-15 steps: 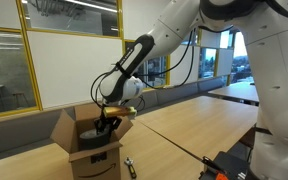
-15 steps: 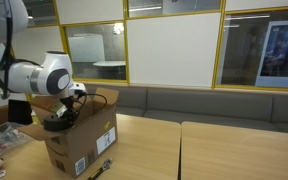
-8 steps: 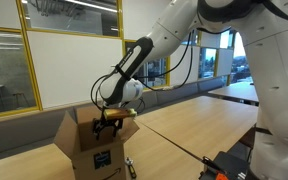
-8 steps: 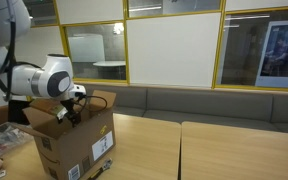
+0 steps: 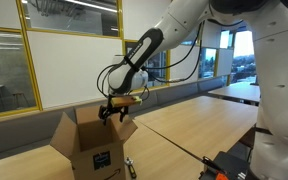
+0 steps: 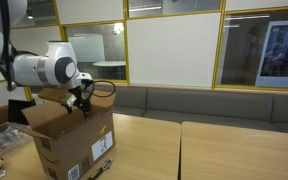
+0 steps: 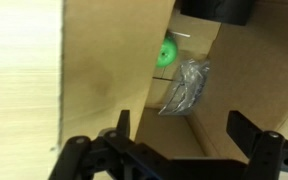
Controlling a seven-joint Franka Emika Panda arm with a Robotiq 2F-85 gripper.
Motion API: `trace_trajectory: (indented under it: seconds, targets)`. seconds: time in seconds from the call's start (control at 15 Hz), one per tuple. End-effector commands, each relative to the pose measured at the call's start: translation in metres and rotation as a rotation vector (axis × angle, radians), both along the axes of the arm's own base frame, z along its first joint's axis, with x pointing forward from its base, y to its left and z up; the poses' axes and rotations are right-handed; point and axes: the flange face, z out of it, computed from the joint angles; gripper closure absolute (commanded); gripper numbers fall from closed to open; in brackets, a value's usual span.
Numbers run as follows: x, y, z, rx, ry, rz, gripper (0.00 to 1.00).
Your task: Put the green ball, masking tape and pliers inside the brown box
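Note:
The brown box (image 5: 92, 150) (image 6: 69, 142) stands open on the wooden table in both exterior views. My gripper (image 5: 112, 112) (image 6: 82, 103) (image 7: 184, 135) hangs just above its opening, open, with nothing between the fingers. The wrist view looks down into the box: the green ball (image 7: 168, 52) lies on its floor, and the masking tape (image 7: 216, 8) is a dark shape beside it, cut off by the top edge. The pliers (image 5: 130, 166) lie on the table beside the box's front corner.
A crumpled clear plastic wrap (image 7: 187, 85) lies inside the box near the ball. The box's flaps (image 5: 64, 128) stand up around the opening. Dark and red equipment (image 5: 229, 165) sits at the table's near end. A padded bench (image 6: 214, 100) runs along the glass wall.
My gripper has opened and risen from inside the box to just above its opening. The box has shifted slightly on the table.

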Motion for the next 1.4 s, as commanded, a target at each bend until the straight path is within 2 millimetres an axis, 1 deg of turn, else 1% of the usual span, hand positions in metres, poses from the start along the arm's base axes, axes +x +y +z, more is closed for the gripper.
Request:
trace_trajectory:
  seconds: [0.0, 0.13, 0.27, 0.4, 0.53, 0.67, 0.87, 1.13, 1.2, 1.27, 1.33]
  targets:
    - [-0.029, -0.043, 0.055, -0.085, -0.062, -0.058, 0.00]
    - [-0.045, -0.071, 0.076, -0.126, -0.085, -0.101, 0.00]
    - [-0.067, -0.098, 0.090, -0.159, -0.094, -0.144, 0.00]
    - [-0.088, -0.122, 0.094, -0.180, -0.087, -0.182, 0.00]
    - [-0.108, -0.144, 0.091, -0.178, -0.070, -0.213, 0.00]
    - [-0.126, -0.159, 0.076, -0.162, -0.042, -0.235, 0.00]
    - [-0.151, -0.173, 0.041, -0.122, 0.023, -0.257, 0.00]
    - [-0.174, -0.185, -0.010, -0.048, 0.099, -0.286, 0.00]
    - [-0.158, -0.189, -0.019, -0.025, 0.115, -0.294, 0.00]
    - [-0.162, -0.192, -0.032, -0.003, 0.123, -0.301, 0.00]
    - [-0.162, -0.197, -0.043, 0.025, 0.132, -0.307, 0.00]
